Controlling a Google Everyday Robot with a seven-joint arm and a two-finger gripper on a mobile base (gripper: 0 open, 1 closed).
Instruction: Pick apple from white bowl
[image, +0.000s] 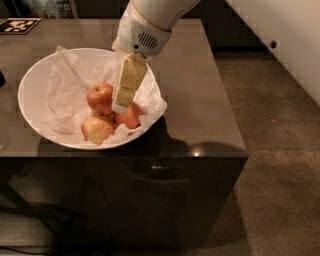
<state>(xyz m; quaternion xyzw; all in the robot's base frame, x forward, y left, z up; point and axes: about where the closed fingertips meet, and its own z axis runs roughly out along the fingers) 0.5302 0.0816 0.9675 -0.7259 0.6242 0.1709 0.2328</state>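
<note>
A wide white bowl (30, 82) lined with crumpled white paper sits on the grey table. Three apples lie in its right part. The deep red apple (99, 97) is at the top of the pile. A paler yellow-blushed apple (97, 129) lies in front of it, and an orange-red apple (129, 118) lies to the right. My gripper (121, 106) hangs down from the white arm over the bowl. Its cream-coloured tip is just right of the red apple, between it and the orange-red apple, partly covering the latter.
The grey table (200, 100) stands on a dark cabinet base. Its front edge lies just below the bowl and its right edge borders a speckled floor (280, 165). A black-and-white marker tag (19, 25) lies at the table's far left corner.
</note>
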